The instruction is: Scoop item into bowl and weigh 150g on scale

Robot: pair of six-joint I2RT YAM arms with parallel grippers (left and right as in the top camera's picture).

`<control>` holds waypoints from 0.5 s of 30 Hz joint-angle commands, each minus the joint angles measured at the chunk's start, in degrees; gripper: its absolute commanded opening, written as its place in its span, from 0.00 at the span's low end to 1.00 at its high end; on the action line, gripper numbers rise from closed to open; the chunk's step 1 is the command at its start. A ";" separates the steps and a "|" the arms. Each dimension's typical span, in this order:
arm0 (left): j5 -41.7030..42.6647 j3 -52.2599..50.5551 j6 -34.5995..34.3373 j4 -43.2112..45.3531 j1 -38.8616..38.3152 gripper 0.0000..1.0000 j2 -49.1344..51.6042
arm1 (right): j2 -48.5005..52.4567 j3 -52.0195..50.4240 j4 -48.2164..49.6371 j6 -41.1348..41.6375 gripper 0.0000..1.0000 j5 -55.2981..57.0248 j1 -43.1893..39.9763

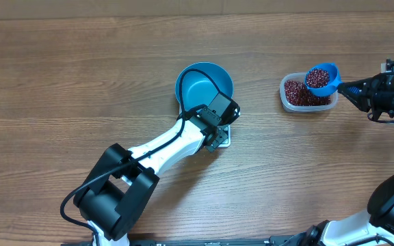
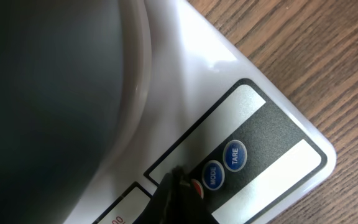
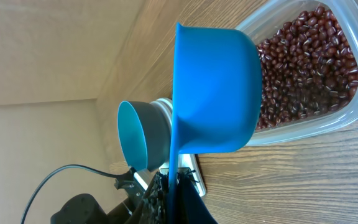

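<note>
From overhead, the left arm [image 1: 115, 195] rises nearest to the camera, black at the joints and white along the link. Its left gripper [image 1: 217, 135] is closed and holds nothing. It covers most of the scale [image 1: 224, 142], so only a white corner shows. The round teal bowl [image 1: 198, 83], smooth inside, stands on the scale, and a black cable [image 1: 214, 85] crosses over it. Well apart to the right, a clear plastic tub [image 1: 289, 99] with rounded corners holds the small dark red-brown beans [image 1: 298, 92]. Above its right end the blue scoop [image 1: 323, 78] carries more beans. Its handle points right, into the right gripper [image 1: 351, 87], which is clamped on it. The surface [image 1: 81, 68] is wood, with the grain running left to right.

In the left wrist view, the dark tip of the left gripper [image 2: 169, 202] touches the front strip of the glossy scale [image 2: 191, 74], just beside the round MODE button [image 2: 212, 175] and TARE button [image 2: 234, 155]. The bowl [image 2: 42, 93] is a dark blur.

In the right wrist view, the matte scoop [image 3: 216, 87] is nearest, and its handle runs back into the right gripper [image 3: 171, 186]. Behind it are the tub [image 3: 353, 112] with the beans [image 3: 303, 68], then the bowl [image 3: 135, 134] on the scale [image 3: 194, 177].
</note>
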 commanded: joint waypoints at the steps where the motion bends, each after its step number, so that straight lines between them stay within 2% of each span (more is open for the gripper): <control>1: -0.33 -0.24 0.74 0.24 -0.07 0.04 0.57 | 0.37 0.11 0.26 -0.68 0.04 -0.87 0.04; 15: 0.13 -0.24 0.90 -0.72 -0.09 0.04 0.57 | 0.37 0.11 0.79 -0.68 0.04 -0.87 0.04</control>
